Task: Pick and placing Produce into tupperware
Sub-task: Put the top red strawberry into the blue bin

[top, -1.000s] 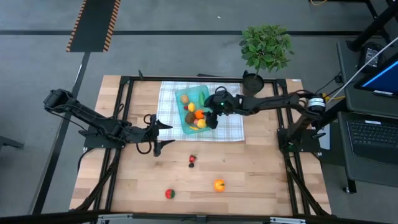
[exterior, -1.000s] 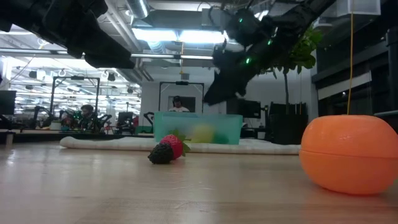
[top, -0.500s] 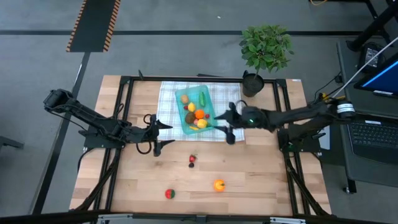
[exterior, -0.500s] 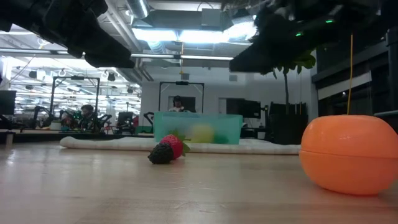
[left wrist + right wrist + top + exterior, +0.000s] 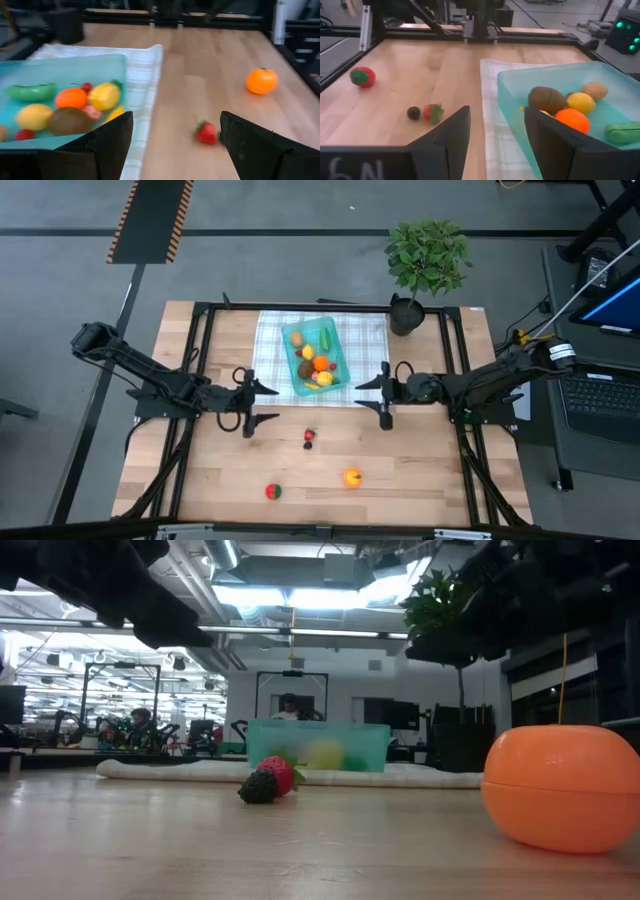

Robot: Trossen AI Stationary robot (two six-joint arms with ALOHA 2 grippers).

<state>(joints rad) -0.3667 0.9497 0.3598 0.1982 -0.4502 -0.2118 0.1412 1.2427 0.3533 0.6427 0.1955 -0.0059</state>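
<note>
The teal tupperware (image 5: 310,329) stands on a white-green checked cloth (image 5: 270,345) at the far middle of the table. It holds several produce pieces, among them a lemon (image 5: 104,95), an orange (image 5: 572,120), a kiwi (image 5: 546,99) and a cucumber (image 5: 28,92). On the bare wood lie a strawberry (image 5: 310,435) beside a dark berry (image 5: 413,113), a red fruit (image 5: 273,491) and an orange (image 5: 351,477). My left gripper (image 5: 268,402) hovers open left of the cloth. My right gripper (image 5: 372,402) hovers open at the cloth's near right corner. Both are empty.
A potted green plant (image 5: 428,260) stands at the far right of the table. Black frame rails (image 5: 200,360) run along the table's sides. Bare wood lies between the two grippers and toward the near edge. A laptop (image 5: 600,395) sits off the table at right.
My right gripper has drawn back from above the tupperware toward the table's right and near edges and tipped closer to level. It carries nothing. The produce in the tupperware and on the table has stayed in place.
</note>
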